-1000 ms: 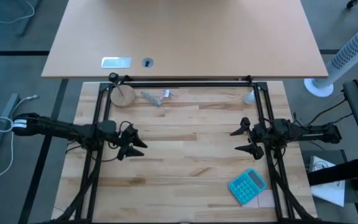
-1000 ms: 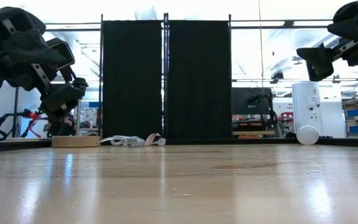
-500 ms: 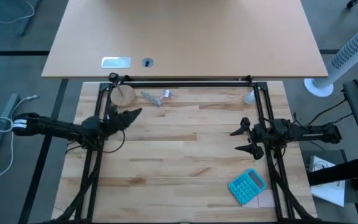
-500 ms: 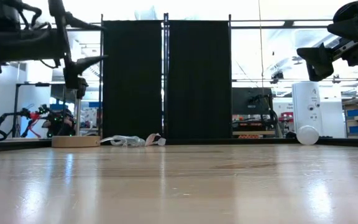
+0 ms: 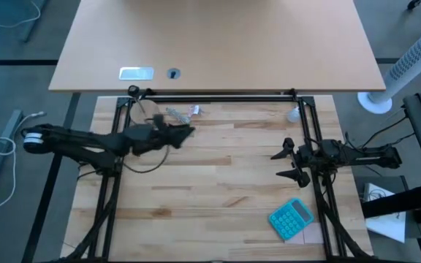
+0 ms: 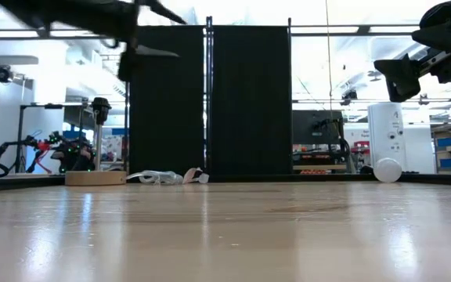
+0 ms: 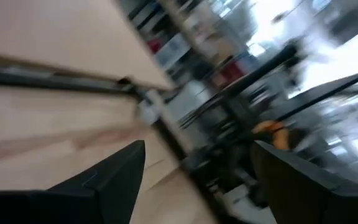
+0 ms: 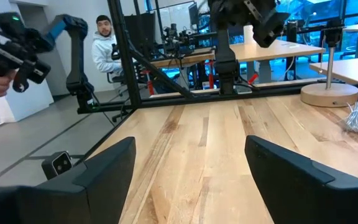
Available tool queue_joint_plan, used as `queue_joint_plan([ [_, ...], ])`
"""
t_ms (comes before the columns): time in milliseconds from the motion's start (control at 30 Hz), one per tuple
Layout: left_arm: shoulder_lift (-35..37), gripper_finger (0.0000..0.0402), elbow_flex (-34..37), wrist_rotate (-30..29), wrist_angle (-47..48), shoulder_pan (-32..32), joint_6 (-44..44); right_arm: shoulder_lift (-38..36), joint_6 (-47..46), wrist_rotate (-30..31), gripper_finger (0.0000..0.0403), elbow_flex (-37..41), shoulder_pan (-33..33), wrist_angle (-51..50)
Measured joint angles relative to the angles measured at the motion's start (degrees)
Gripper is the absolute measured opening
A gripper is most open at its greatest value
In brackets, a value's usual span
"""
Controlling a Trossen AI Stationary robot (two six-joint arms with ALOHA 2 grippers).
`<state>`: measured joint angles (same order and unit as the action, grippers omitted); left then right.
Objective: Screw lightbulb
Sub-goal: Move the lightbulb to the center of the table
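Note:
The small white lightbulb (image 5: 294, 115) rests on the table at the far right, by the frame post, and shows in the low view too (image 6: 387, 169). The tan wooden disc (image 5: 142, 110) with its black socket on a post (image 6: 100, 106) stands at the far left; it also shows across the table in the right wrist view (image 8: 331, 93). My left gripper (image 5: 187, 131) hangs open high above the table, right of the disc, holding nothing (image 6: 171, 35). My right gripper (image 5: 287, 162) waits open at the right side (image 8: 188, 174).
A crumpled clear wrapper with cord (image 5: 183, 113) lies on the table just right of the disc. A teal calculator (image 5: 291, 218) lies near the front right. A black frame rail (image 5: 218, 96) runs along the far edge. A person (image 8: 107, 46) sits in the room beyond.
My left gripper has risen well above the table and swung toward the far edge and the right, to a spot near the wrapper. It has tipped from pointing down to about level and has rolled. It has stayed open.

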<state>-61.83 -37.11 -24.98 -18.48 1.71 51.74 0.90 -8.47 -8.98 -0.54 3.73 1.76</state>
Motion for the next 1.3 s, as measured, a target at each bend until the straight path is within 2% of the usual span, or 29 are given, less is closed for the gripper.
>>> queue_joint_plan([
  [133, -6.8, 0.0284, -10.3, -4.8, 14.9, 0.8, 9.6, 0.0, 0.0, 0.0, 0.0304, 0.0, 0.0, 0.0],
  [200, -9.5, 0.0284, -15.0, -6.4, 19.1, 0.9, 14.0, 0.0, 0.0, 0.0, 0.0307, 0.0, 0.0, 0.0],
  [533, -20.9, 0.0284, -36.8, -6.6, 41.2, 1.5, 20.8, 0.0, 0.0, 0.0, 0.0302, 0.0, 0.0, 0.0],
  [767, -28.1, 0.0284, -46.3, -5.8, 43.7, 1.7, 20.5, 0.0, 0.0, 0.0, 0.0299, 0.0, 0.0, 0.0],
  [933, -33.8, 0.0284, -51.1, -2.4, 44.6, 1.7, 14.1, 0.0, 0.0, 0.0, 0.0308, 0.0, 0.0, 0.0],
  [1100, -37.3, 0.0284, -53.4, -0.9, 46.2, 1.7, 12.8, 0.0, 0.0, 0.0, 0.0309, 0.0, 0.0, 0.0],
  [1300, -38.2, 0.0284, -54.0, 1.8, 47.9, 1.8, 11.5, 0.0, 0.0, 0.0, 0.0300, 0.0, 0.0, 0.0],
])
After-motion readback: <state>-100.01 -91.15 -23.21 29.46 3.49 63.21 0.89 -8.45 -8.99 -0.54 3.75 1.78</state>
